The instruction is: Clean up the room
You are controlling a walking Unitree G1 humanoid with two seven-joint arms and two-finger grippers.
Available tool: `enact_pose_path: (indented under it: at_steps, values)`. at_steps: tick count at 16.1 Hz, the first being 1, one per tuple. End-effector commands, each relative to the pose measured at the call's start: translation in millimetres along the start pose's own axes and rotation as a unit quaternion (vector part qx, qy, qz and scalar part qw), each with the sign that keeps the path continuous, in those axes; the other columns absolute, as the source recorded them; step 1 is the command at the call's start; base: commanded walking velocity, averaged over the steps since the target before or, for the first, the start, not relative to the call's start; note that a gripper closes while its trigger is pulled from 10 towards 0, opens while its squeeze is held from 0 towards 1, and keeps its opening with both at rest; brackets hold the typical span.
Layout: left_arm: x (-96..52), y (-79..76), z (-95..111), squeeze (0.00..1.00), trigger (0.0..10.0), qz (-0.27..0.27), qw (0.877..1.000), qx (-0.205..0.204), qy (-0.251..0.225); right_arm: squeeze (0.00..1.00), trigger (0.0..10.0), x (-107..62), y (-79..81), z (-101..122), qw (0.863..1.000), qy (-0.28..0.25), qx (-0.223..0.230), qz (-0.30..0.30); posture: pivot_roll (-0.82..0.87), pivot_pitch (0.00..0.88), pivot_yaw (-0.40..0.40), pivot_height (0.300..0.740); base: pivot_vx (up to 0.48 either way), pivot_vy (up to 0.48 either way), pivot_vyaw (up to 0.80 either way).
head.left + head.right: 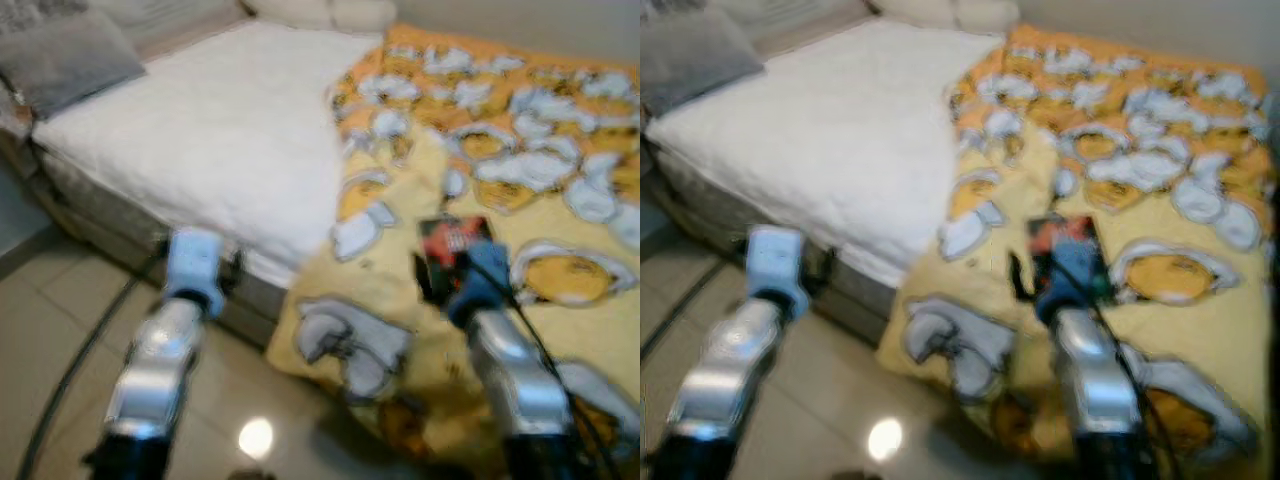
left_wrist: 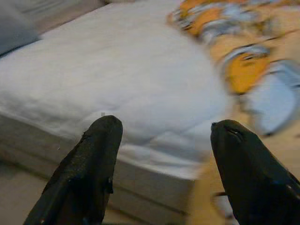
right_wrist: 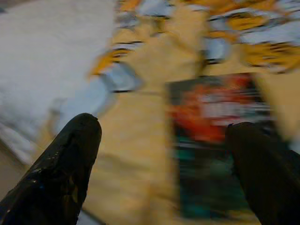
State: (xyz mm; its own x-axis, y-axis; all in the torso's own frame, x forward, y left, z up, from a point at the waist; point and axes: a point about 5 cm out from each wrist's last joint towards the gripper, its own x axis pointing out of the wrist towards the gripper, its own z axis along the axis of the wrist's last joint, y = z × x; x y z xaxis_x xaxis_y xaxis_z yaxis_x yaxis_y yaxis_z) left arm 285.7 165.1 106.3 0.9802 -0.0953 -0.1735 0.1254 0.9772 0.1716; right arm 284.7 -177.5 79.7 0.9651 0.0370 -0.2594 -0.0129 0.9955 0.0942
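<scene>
A flat red-and-dark printed book (image 3: 213,140) lies on the yellow cartoon-patterned blanket (image 1: 400,270) spread over the bed, its long axis running away from the robot. The right gripper (image 3: 168,154) hovers nearest, jaws wide open and empty, the book just ahead between them. The left gripper (image 2: 161,159), also open and empty, faces the white mattress (image 1: 210,140).

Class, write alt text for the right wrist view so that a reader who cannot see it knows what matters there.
A blurred dark book with a red and teal cover lies flat on a yellow cartoon-print blanket, just ahead of the right gripper, whose two black fingers are spread open. Beside the blanket, white bedding is visible.
</scene>
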Motion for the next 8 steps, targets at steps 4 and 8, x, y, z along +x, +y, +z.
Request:
enact_pose_path:
  at_steps: [4, 8]
  values:
    - [-1.3, 10.8, -1.3, 0.30, 10.0, 0.015, 1.000, 0.011, 0.004, 0.00, 10.0, 2.4, 12.8, 5.6, 1.000, -0.007, 0.000, 0.028, 0.04, 0.000, 0.044, 0.740, 0.000, -0.441, 0.80]
    - [-1.7, 10.7, -1.6, 0.30, 10.0, 0.015, 1.000, 0.012, 0.004, 0.00, 10.0, 1.3, 13.7, 3.8, 0.999, -0.003, 0.000, 0.037, 0.04, 0.000, 0.044, 0.740, 0.000, -0.442, 0.80]
